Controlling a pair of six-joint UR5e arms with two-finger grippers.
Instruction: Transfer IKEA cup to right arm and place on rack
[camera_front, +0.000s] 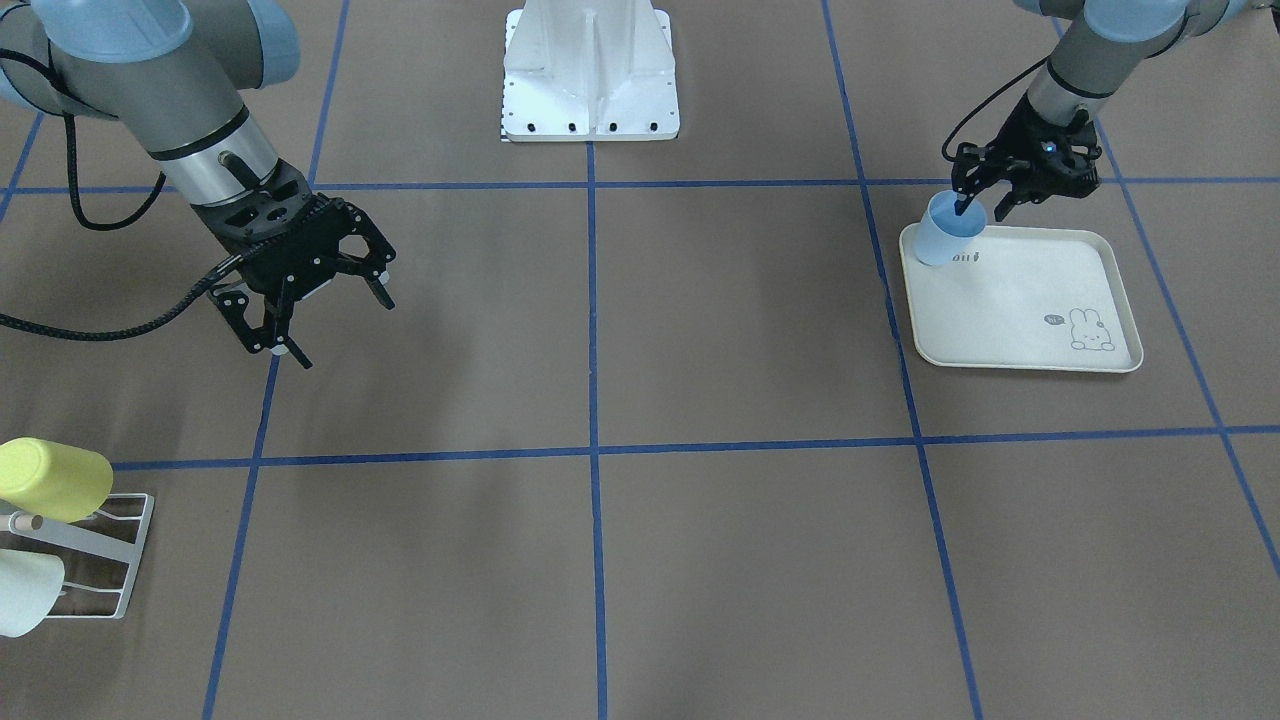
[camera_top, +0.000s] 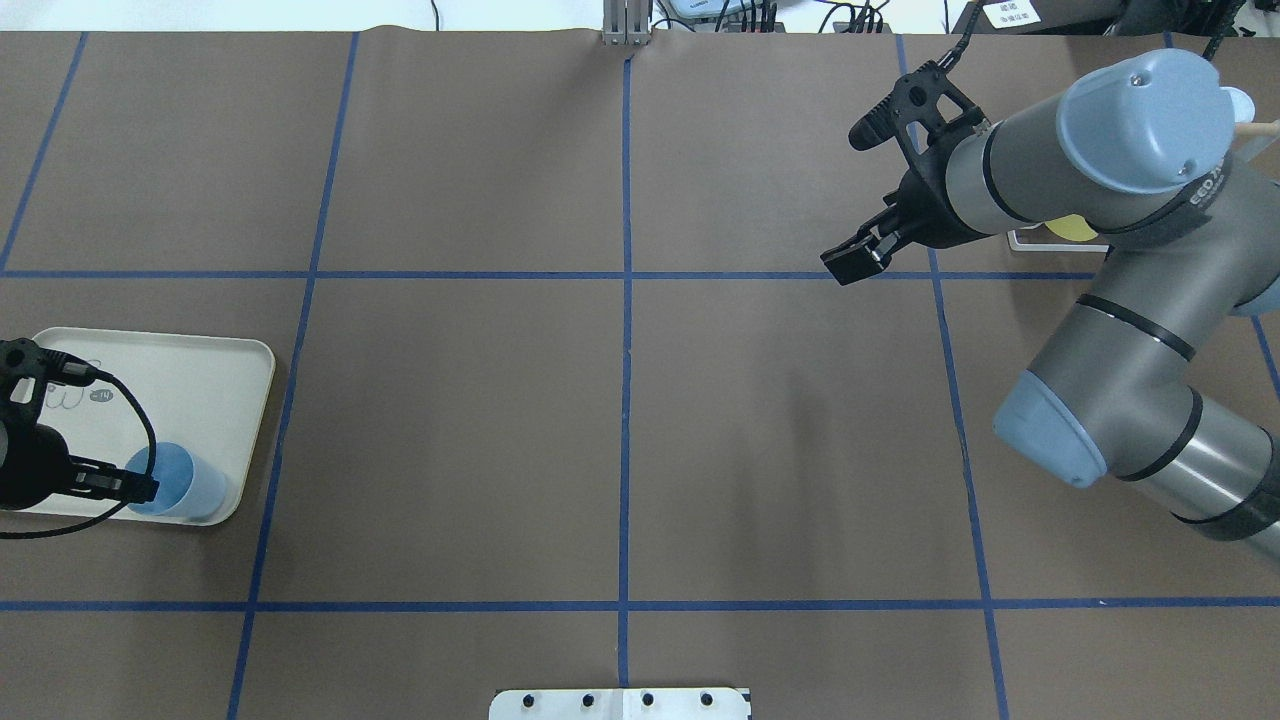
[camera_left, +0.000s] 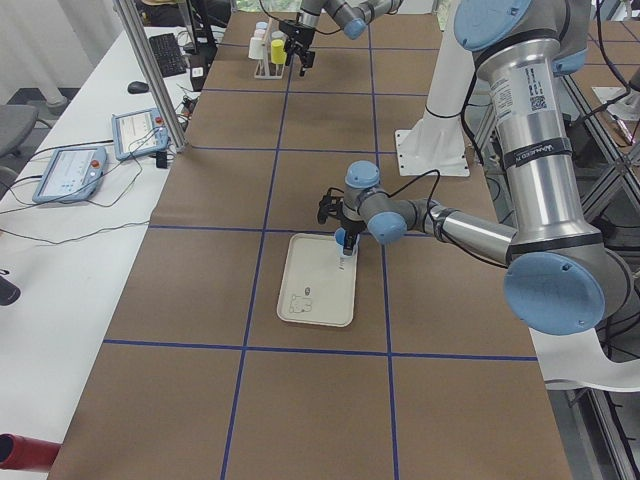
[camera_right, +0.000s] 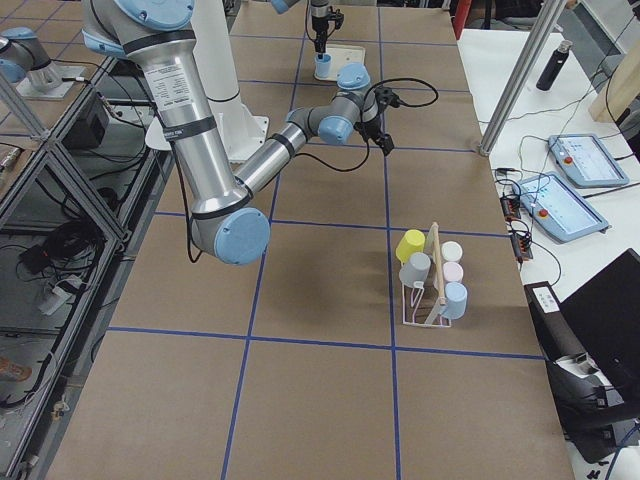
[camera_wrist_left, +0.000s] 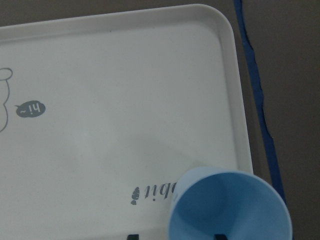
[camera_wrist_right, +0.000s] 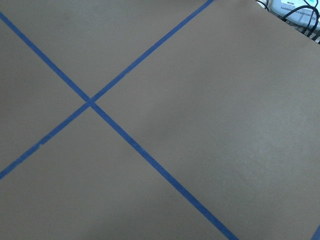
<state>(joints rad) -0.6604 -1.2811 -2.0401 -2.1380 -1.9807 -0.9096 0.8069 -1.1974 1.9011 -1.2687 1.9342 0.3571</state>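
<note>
Straddling the rim of the blue cup (camera_front: 945, 238) on tray (camera_front: 1050, 300), left claw (camera_front: 982, 212) is unclenched; right claw (camera_front: 345, 330) gapes apart from rack (camera_front: 90, 549).

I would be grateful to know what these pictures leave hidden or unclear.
Rack: cut by the front-facing view's left edge; in the overhead view the right arm hides most of it.
Left gripper: the left wrist view's bottom edge cuts its fingers, so contact with the blue cup is unclear.
Tray print: partly behind the left gripper overhead.
</note>
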